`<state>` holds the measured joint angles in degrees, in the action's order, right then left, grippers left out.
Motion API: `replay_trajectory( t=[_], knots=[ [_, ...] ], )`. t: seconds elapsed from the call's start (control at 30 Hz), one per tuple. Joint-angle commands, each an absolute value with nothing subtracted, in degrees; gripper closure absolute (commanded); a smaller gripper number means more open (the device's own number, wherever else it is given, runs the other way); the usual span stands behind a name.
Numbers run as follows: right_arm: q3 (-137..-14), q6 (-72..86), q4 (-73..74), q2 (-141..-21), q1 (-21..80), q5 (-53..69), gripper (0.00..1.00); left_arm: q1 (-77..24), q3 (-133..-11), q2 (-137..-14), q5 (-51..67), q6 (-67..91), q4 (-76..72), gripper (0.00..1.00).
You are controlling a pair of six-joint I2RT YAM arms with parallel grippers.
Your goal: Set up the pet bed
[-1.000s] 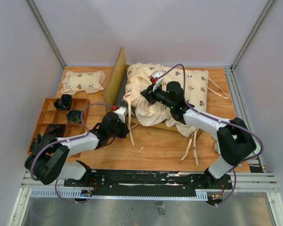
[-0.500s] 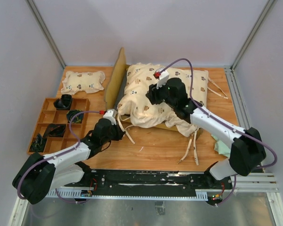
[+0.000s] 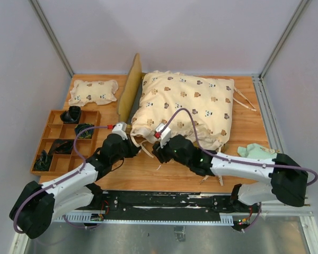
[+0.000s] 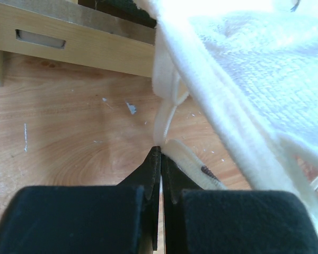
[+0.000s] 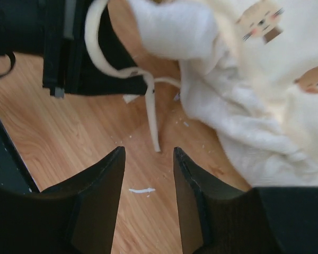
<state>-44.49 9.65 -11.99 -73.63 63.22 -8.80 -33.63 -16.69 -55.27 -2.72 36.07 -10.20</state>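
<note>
The pet bed (image 3: 128, 91) lies at the back of the surface (image 3: 175, 170), mostly under the quilt (image 3: 191, 100), just beyond both arms. The left fingers (image 4: 152, 170) are pinched on the quilt's tie (image 4: 167, 114). The right fingers (image 5: 103, 182) stand apart, empty, beside the quilt's edge.

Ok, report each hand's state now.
Left hand: closed, pinching a quilt tie at its tips.
Right hand: open, holding nothing.

The pet bed (image 3: 128, 94) lies mostly hidden — quilt (image 3: 185, 103) covers its base.
</note>
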Motion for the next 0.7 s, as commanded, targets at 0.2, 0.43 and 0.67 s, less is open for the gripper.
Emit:
replay_trajectory(
  t=[0.2, 0.43, 0.67],
  knots=[
    [-45.92, 2.56, -30.53, -94.81, 69.92, -15.5, 0.47, -34.01, -17.63, -53.44, -1.97, 36.35, -6.86, 1.0],
    [-49.74, -1.38, -35.67, -106.02, 69.79, -19.52, 0.47, -34.01, -17.64, -54.17, -1.0, 36.99, -6.02, 1.0],
    [-45.08, -1.37, -36.92, -103.66, 69.49, -28.96, 1.0, -34.0, -18.05, -54.6, -5.53, 37.8, -0.82, 0.98]
  ],
)
